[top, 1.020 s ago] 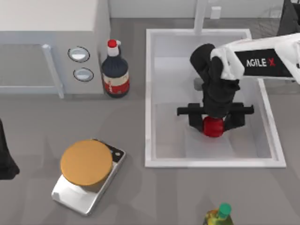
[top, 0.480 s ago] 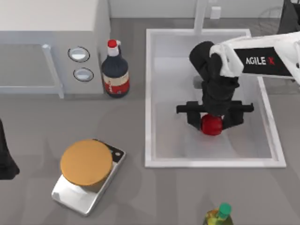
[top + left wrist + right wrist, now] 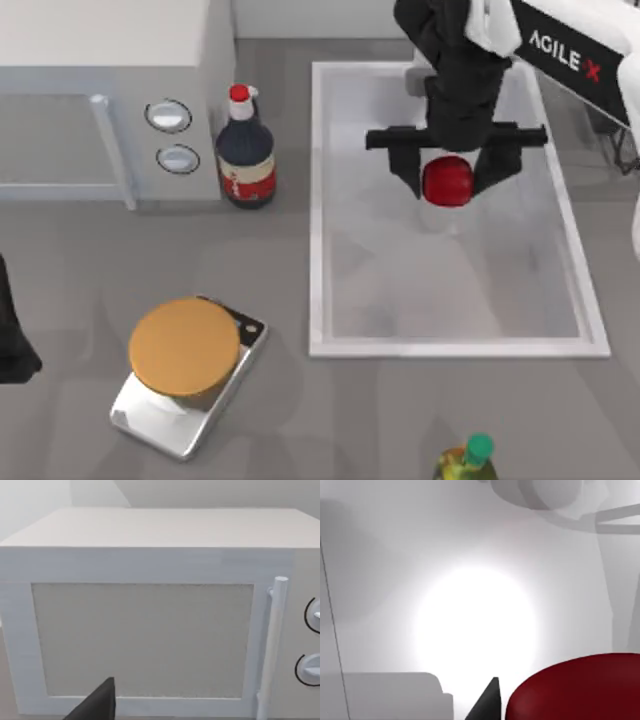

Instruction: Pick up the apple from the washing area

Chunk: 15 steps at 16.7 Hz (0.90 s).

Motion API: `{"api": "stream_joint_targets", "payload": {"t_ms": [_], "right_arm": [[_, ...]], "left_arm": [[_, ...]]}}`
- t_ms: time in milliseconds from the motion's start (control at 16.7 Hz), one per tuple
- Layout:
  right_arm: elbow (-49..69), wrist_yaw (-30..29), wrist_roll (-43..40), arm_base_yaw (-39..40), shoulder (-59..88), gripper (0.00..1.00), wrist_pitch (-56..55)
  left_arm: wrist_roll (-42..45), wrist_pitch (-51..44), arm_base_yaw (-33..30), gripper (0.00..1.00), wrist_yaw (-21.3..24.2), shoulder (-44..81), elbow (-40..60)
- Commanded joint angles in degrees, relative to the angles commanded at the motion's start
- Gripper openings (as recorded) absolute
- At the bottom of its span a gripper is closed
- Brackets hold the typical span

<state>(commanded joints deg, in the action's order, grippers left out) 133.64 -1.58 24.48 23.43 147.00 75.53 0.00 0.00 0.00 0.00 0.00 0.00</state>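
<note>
Since the earlier frames, right gripper [image 3: 449,182] has risen toward the far side of the washing area [image 3: 318,200], carrying the apple [image 3: 448,181]. Apple sits between the dark fingers, clear of the basin floor; right wrist view shows its red curve [image 3: 580,687] above bare basin. Left gripper [image 3: 97,705] is parked facing the microwave [image 3: 150,605]; its opening cannot be told.

A grey microwave [image 3: 100,90] stands at the desk's [image 3: 400,420] far left, a dark red-capped bottle [image 3: 246,150] just beside it. Nearer, a brown disc [image 3: 184,346] rests on a silver scale [image 3: 170,420]. A green-capped bottle [image 3: 468,462] stands at the near edge.
</note>
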Motion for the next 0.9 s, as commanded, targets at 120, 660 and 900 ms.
{"api": "stream_joint_targets", "payload": {"t_ms": [120, 660, 900], "right_arm": [[10.82, 0.0, -0.06, -0.06, 0.37, 0.0, 9.83], [32.64, 0.0, -0.46, -0.47, -0.2, 0.0, 31.33], [43.87, 0.38, -0.37, 0.03, 4.9, 0.0, 29.03]], "left_arm": [[0.0, 0.0, 0.0, 1.0, 0.0, 0.0, 0.0], [0.0, 0.0, 0.0, 1.0, 0.0, 0.0, 0.0], [0.0, 0.0, 0.0, 1.0, 0.0, 0.0, 0.0]]}}
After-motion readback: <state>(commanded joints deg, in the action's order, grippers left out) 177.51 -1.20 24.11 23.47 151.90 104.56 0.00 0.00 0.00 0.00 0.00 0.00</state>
